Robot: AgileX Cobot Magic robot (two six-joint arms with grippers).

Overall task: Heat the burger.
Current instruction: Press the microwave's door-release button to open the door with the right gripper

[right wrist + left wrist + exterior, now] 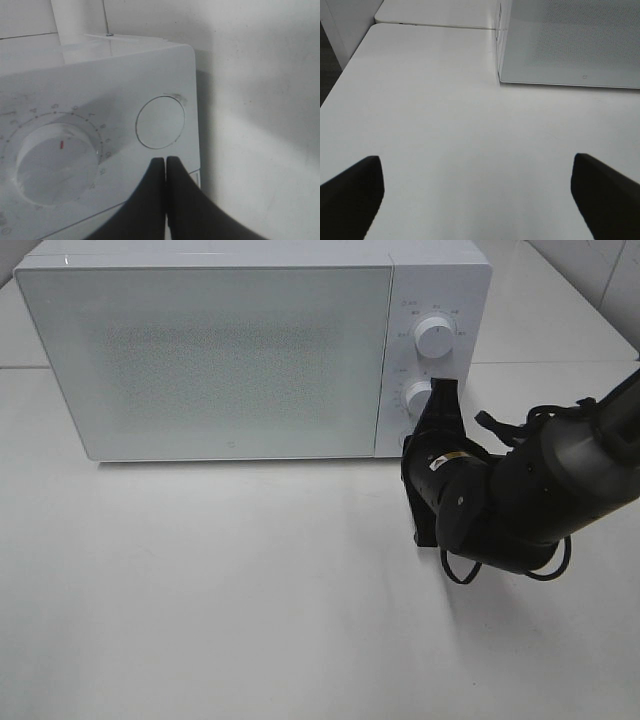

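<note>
right hand (165, 161): closed, tips together to poke round button (160, 122) | left hand (475, 170): open, empty, idle over desk (445, 110) | burger: unseen, likely inside closed microwave (230, 350) at desk's rear edge

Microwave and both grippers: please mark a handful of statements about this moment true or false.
1. The microwave has its door closed. True.
2. The right gripper has its fingers pressed together. True.
3. The right gripper hangs over the table, far from the control panel. False: its tips are close to the round button on the panel.
4. The left gripper is shut. False: its fingers stand wide apart above the bare table.
5. The burger sits on the table in front of the microwave. False: no burger shows in any view.
</note>
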